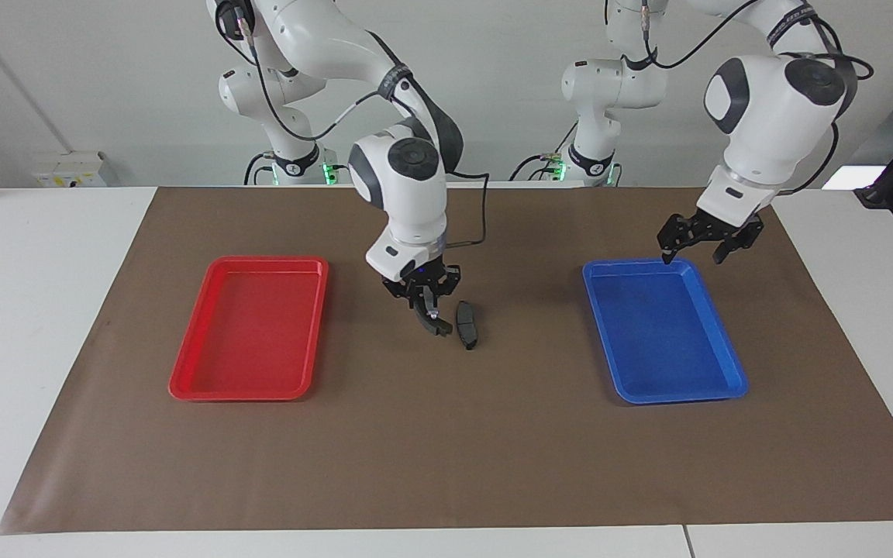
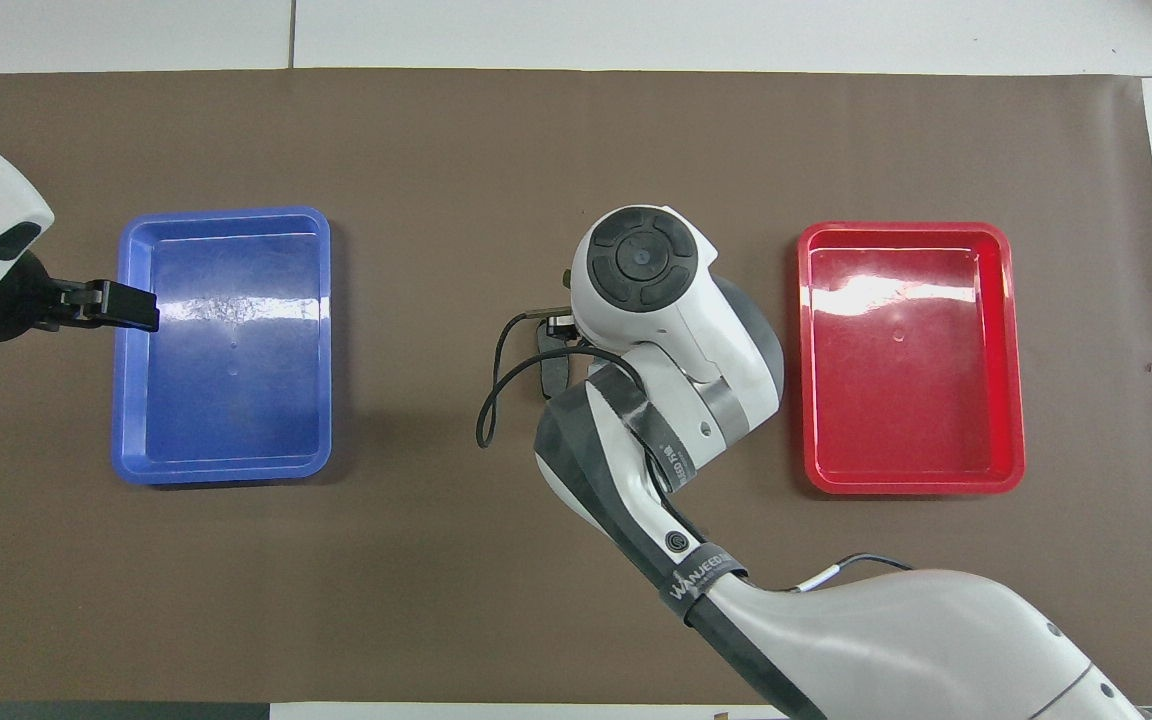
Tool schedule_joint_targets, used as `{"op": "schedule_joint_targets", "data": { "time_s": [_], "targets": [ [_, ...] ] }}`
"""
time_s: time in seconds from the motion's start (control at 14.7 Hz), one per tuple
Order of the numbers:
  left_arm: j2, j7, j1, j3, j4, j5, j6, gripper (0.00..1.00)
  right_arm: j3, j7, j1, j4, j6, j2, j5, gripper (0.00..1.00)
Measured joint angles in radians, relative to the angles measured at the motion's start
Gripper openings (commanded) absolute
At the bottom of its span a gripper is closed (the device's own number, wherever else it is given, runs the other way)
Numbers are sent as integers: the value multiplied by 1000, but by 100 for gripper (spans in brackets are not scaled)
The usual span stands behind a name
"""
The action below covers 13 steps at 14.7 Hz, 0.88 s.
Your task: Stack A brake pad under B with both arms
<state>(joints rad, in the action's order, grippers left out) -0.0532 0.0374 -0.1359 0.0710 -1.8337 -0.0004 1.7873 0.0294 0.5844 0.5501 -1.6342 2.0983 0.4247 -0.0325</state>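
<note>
The right gripper [image 1: 432, 319], clamped on a dark brake piece [image 1: 429, 319], hangs beside the pad [image 1: 467, 325] on the mat [image 1: 446, 449], apparently for stacking. The left gripper [image 1: 696, 249] moves spread wide, empty, over the blue tray [image 1: 725, 364].

Red tray [image 1: 249, 329], blue tray [image 1: 663, 333]

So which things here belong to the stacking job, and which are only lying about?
For the job:
- pad lying on the mat
- dark piece, held in the shut right gripper beside the pad
- left gripper, open, moving over the blue tray rim

Lying about:
- blue tray
- red tray
</note>
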Motion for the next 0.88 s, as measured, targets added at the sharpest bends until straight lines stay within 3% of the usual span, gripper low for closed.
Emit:
{"op": "schedule_joint_targets", "data": {
  "time_s": [0.41, 0.88],
  "targets": [
    [1, 113, 59, 1, 126, 0, -172, 98, -1, 4, 53, 15, 110, 86, -1, 0],
    [6, 140, 88, -1, 151, 0, -200, 99, -1, 22, 62, -46, 163, 97, -27, 0]
  ]
}}
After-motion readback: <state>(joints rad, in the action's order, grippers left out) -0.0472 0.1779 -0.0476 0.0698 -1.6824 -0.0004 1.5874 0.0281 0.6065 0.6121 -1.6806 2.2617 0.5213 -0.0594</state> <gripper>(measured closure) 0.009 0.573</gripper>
